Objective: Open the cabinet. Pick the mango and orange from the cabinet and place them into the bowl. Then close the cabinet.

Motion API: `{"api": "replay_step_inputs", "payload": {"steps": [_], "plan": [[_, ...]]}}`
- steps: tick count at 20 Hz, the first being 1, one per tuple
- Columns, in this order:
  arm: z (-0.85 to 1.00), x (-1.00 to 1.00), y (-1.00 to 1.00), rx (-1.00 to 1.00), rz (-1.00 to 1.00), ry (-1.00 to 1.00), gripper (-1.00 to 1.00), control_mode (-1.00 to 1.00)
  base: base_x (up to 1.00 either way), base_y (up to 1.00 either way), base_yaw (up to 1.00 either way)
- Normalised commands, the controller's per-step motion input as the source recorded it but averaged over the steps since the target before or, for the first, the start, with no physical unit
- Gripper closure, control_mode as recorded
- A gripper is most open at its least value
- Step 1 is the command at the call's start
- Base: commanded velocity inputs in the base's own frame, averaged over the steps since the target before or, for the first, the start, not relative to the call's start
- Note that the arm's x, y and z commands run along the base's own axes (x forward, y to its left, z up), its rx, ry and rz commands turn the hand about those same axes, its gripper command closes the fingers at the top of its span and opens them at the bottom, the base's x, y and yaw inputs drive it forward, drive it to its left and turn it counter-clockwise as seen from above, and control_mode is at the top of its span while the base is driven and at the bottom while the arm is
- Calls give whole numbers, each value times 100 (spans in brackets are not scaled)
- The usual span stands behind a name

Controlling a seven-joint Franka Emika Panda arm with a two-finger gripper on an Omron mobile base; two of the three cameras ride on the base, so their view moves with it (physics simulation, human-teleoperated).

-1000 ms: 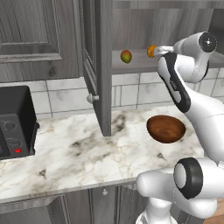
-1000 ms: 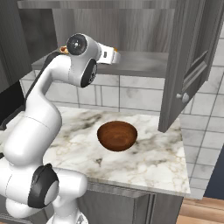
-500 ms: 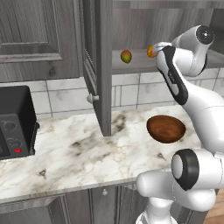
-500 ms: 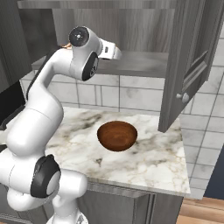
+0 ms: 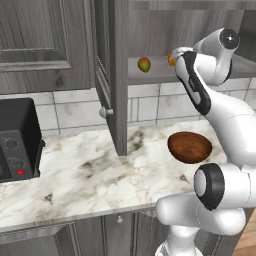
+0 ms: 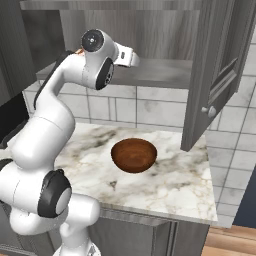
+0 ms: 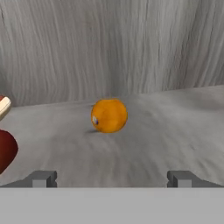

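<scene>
The arm (image 6: 60, 115) is glossy white all over, chunky rounded links with dark grey discs capping each joint, and a black band running down one upper link. The tool (image 7: 111, 178) has two small blocky grey fingertips (image 7: 43, 178), one at 7 o'clock and one at 5 o'clock in the hand view.
</scene>
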Motion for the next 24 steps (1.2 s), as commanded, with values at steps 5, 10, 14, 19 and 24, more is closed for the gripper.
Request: {"api": "replay_step_inputs", "payload": {"steps": [5, 10, 14, 19, 24], "plan": [[0, 35, 0, 0, 0, 1, -100, -100, 0, 0, 0], [0, 38, 0, 0, 0, 5, -100, -100, 0, 0, 0], [0, 41, 0, 0, 0, 6, -100, -100, 0, 0, 0], [-3, 40, 0, 0, 0, 2, -100, -100, 0, 0, 0], [-21, 23, 0, 0, 0, 0, -100, -100, 0, 0, 0]]}}
